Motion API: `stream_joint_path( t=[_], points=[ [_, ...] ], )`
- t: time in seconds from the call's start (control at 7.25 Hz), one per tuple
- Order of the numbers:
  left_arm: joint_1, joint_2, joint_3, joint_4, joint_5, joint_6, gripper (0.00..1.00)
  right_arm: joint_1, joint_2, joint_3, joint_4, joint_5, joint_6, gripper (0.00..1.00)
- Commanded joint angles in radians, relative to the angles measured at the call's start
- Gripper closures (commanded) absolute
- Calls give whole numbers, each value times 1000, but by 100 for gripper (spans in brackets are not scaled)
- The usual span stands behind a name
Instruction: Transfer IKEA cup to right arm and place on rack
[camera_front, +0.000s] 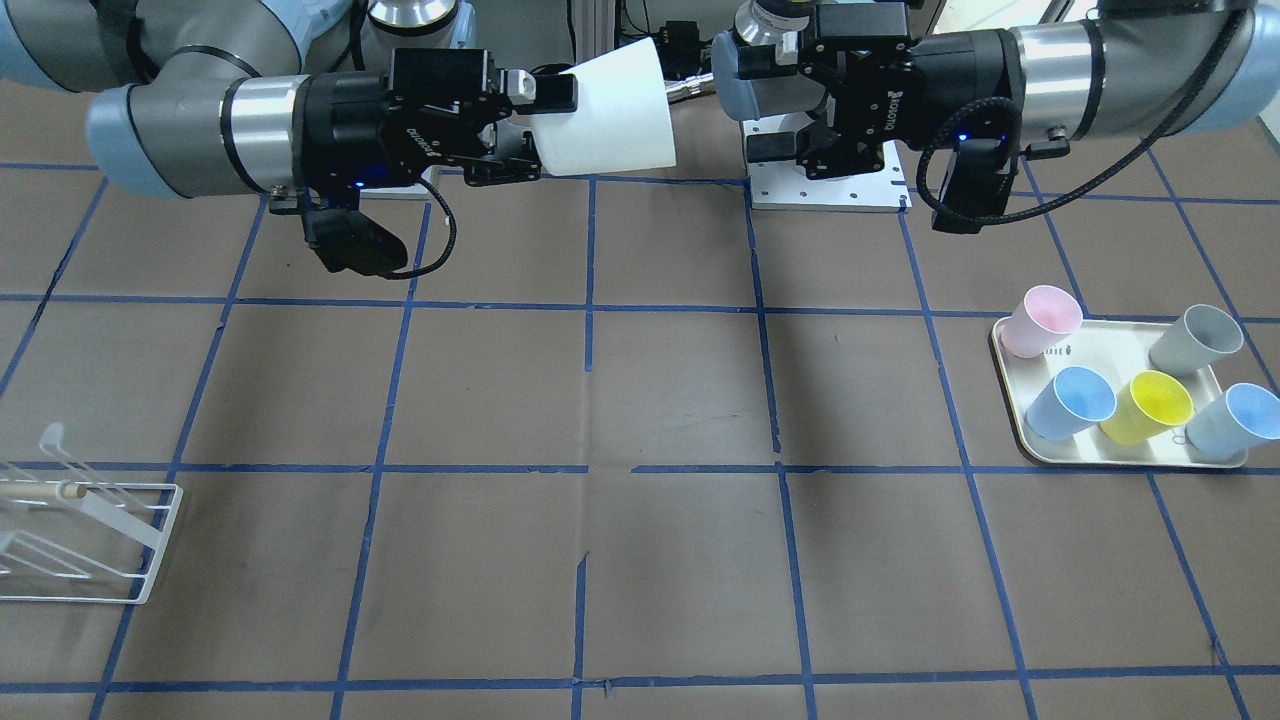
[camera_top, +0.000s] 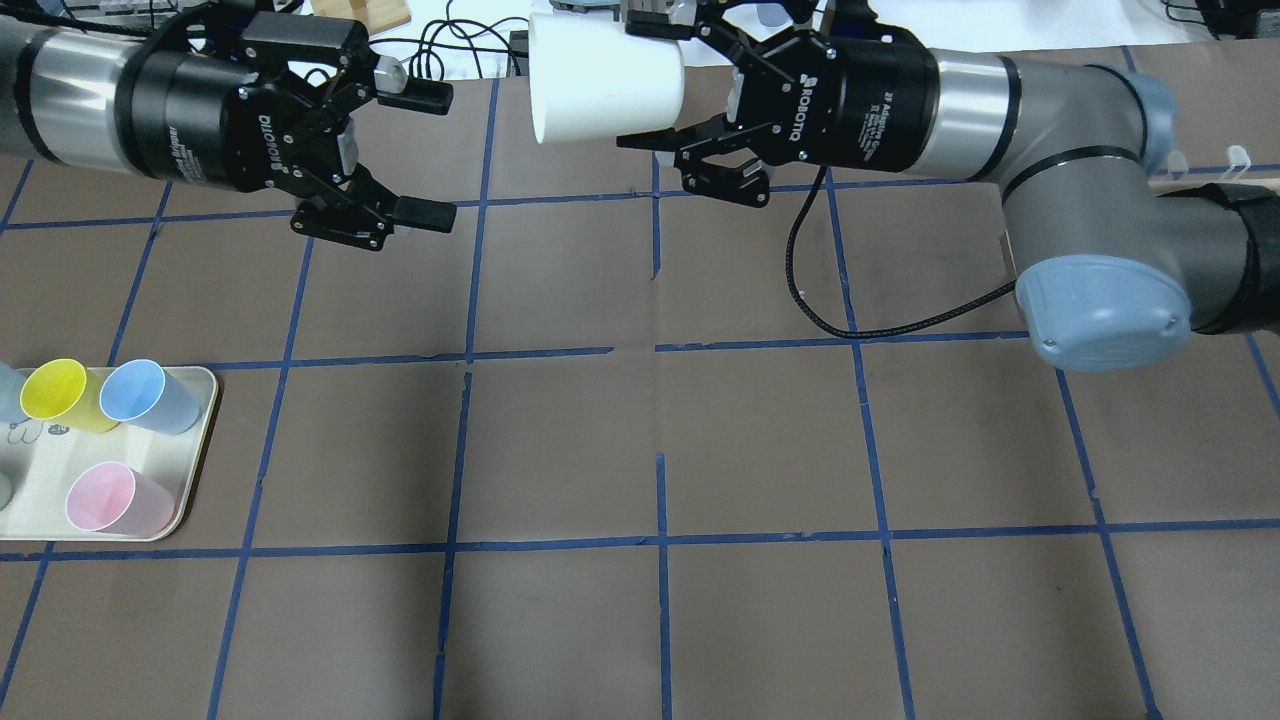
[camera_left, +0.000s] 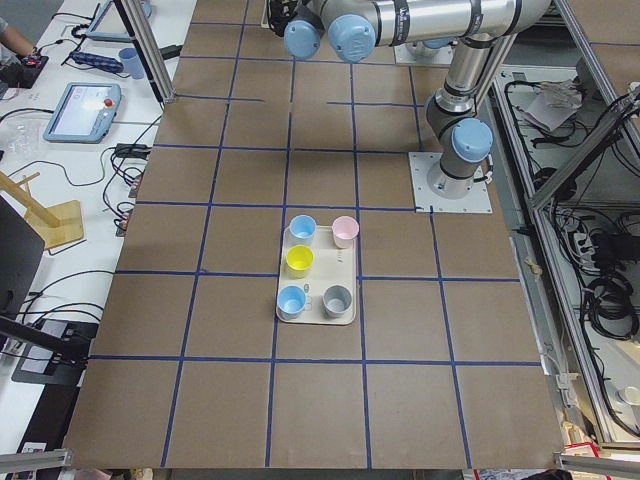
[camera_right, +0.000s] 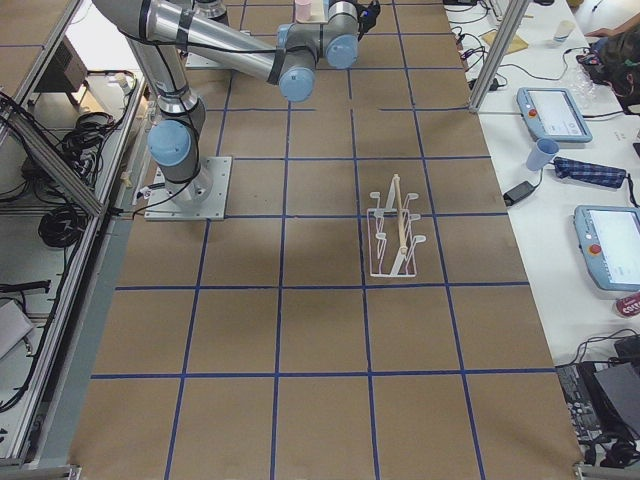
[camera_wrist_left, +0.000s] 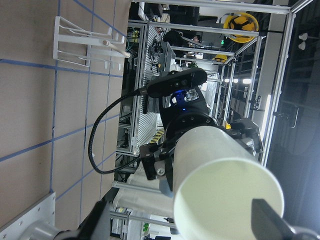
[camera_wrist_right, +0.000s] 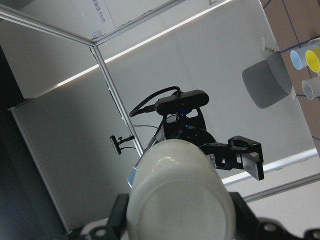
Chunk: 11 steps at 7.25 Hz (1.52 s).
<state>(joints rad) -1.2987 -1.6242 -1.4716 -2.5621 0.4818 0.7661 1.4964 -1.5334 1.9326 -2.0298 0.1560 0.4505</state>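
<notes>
The IKEA cup (camera_front: 610, 110) is near-white and lies on its side, high above the table at the back middle. My right gripper (camera_front: 535, 130) is shut on its narrow base end. The cup's open mouth points towards my left gripper (camera_front: 760, 100), which is open, empty and a short gap away. In the overhead view the cup (camera_top: 600, 90) sits in the right gripper (camera_top: 650, 85), apart from the open left gripper (camera_top: 430, 155). The left wrist view looks into the cup's mouth (camera_wrist_left: 225, 190). The white wire rack (camera_front: 90, 530) with its wooden rod stands empty on the right arm's side; it also shows in the exterior right view (camera_right: 395, 235).
A beige tray (camera_front: 1010, 400) on the left arm's side holds a pink cup (camera_front: 1040, 320), a grey cup (camera_front: 1195, 340), a yellow cup (camera_front: 1150, 405) and two blue cups. The brown table has blue tape lines. A white base plate (camera_front: 830, 190) lies at the back.
</notes>
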Motion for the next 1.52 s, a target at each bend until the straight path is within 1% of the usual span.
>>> stream_joint_path(
  t=[0.0, 0.14, 0.28, 0.41, 0.55, 0.69, 0.83, 0.97, 1.1, 1.24, 1.38],
  points=[
    [7, -5, 27, 166, 212, -278, 3, -41, 2, 5, -91, -24, 65, 48],
    [3, -2, 27, 298, 319, -436, 3, -68, -1, 5, -98, -118, 65, 48],
    [-14, -6, 27, 418, 460, -538, 3, -79, -11, 3, -112, -247, 65, 50],
    [-52, 1, 10, 538, 594, -613, 3, -81, -31, 3, -112, -406, 63, 52],
    [-97, -22, -10, 727, 773, -710, 3, -78, -71, 5, -107, -579, 63, 53],
    [-156, -22, -31, 838, 826, -826, 2, -77, -94, 5, -93, -734, 62, 52],
    [-221, -22, -44, 912, 880, -891, 2, -74, -111, 0, -74, -859, 62, 52],
    [-279, -28, -55, 972, 988, -966, 2, -71, -138, -9, 0, -1038, 36, 52],
    [-295, 9, -77, 990, 1003, -958, 3, -71, -164, -18, 104, -1196, -51, 53],
    [-307, 13, -97, 1067, 1058, -923, 6, -73, -180, -58, 223, -1392, -173, 53],
    [-307, 26, -102, 1091, 1087, -907, 0, -74, -177, -139, 337, -1515, -267, 55]
  ],
)
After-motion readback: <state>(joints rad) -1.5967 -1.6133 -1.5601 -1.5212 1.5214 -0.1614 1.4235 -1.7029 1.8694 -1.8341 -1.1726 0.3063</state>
